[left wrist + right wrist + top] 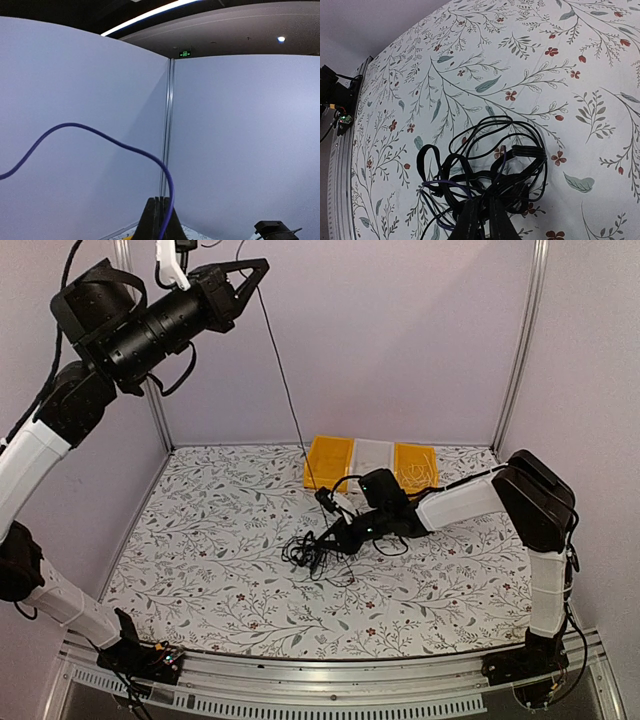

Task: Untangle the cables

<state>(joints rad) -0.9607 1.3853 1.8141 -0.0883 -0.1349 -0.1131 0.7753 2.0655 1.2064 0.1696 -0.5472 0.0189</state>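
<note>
At upper left, the left tool (258, 268) is pinched shut on one strand (285, 380), which is stretched down to the clump of cables (305, 555) at the centre of the flowered tabletop (200, 540), where the right tool (325, 540) is slightly open.

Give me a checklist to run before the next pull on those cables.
1. Left tool pinching the lifted strand: ok, shut on it.
2. Strand free of snags in the air: ok, it runs nearly straight down.
3. Where the strand enters the clump: cannot tell.
4. Right tool anchoring the clump: not ok, fingers slightly open among the loops.
5. Clump separated: not ok, it lies knotted on the table.
</note>
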